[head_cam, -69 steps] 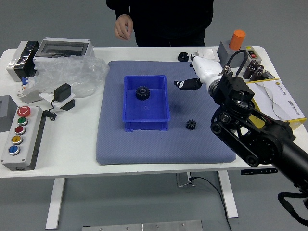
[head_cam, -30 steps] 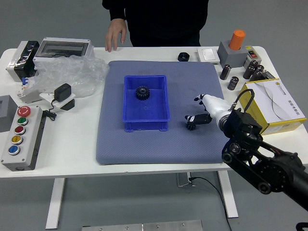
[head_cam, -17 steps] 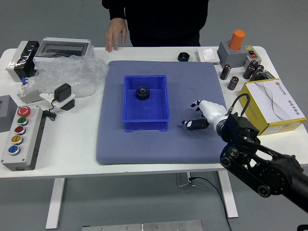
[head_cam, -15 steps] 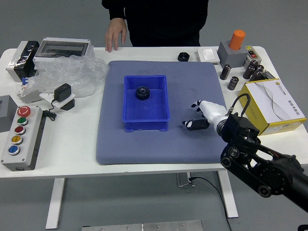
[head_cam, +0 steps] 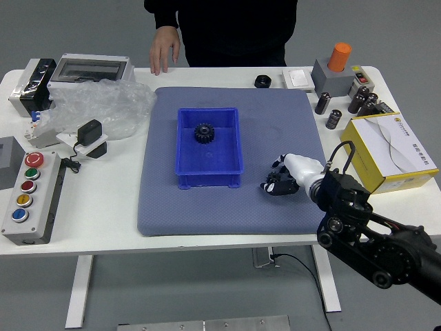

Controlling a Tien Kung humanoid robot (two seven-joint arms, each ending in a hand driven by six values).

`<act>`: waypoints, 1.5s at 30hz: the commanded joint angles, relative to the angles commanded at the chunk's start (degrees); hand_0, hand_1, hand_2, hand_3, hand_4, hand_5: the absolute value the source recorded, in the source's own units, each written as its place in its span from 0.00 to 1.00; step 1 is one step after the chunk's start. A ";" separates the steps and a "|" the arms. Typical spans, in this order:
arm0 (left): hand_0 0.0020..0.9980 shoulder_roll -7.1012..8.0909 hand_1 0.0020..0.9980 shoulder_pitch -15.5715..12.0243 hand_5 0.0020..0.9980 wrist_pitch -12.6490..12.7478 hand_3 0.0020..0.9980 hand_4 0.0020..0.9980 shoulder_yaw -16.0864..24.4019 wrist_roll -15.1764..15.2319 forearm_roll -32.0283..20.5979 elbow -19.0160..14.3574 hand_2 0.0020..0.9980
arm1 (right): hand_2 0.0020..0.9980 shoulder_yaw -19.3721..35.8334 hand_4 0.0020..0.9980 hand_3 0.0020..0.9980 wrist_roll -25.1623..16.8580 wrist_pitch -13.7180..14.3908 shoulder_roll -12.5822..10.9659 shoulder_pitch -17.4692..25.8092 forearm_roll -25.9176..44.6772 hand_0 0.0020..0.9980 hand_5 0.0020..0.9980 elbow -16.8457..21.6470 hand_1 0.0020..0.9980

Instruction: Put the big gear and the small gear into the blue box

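Note:
My right hand [head_cam: 277, 176], black with a white back, is low over the right part of the blue-grey mat [head_cam: 207, 214]. It is at the spot of the small black gear [head_cam: 273, 178], which is partly covered and blends with the hand, so whether it is held cannot be made out. The larger black gear [head_cam: 204, 133] lies inside the blue box [head_cam: 208, 180], toward its back. My left arm is out of view.
A person stands at the far side, one hand [head_cam: 165, 49] resting on the table edge. Behind my right hand are black cylinders [head_cam: 333, 119] and a yellow-white carton [head_cam: 396, 148]. Plastic wrap [head_cam: 103, 107] and a button panel [head_cam: 33, 200] are on the left.
My right hand came down from the mat's back right toward the near side, and lately shifted slightly nearer, onto the small gear's place. The person's hand moved left onto the table edge.

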State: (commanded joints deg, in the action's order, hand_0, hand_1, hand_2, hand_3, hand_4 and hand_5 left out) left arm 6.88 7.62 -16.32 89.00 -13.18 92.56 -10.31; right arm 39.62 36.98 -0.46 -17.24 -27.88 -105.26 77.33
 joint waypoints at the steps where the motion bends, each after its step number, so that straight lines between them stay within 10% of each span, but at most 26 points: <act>1: 0.82 0.01 0.80 0.00 0.28 0.00 0.84 0.63 -0.01 -0.01 -0.02 0.00 0.81 | 0.68 -0.24 0.77 0.72 0.00 0.14 -0.02 0.00 0.09 0.68 0.51 0.04 0.59; 16: 0.82 -0.06 0.80 0.20 0.28 -0.07 0.84 0.63 0.05 -0.04 0.18 0.00 0.81 | 0.55 -2.29 0.54 0.64 -0.39 2.59 0.55 0.28 -0.76 0.63 0.43 -0.25 0.49; 45: 0.82 -0.32 0.80 0.19 0.28 -0.07 0.84 0.63 -0.03 -0.04 0.17 0.00 0.81 | 0.47 -3.41 0.64 0.54 -0.45 4.55 0.52 0.41 -9.17 0.66 0.06 -0.52 0.45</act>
State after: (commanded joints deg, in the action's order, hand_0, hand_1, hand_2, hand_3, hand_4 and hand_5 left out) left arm 6.56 7.81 -16.40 88.97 -13.23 92.72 -10.31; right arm 36.21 36.53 4.09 -16.73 -27.47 -114.43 76.82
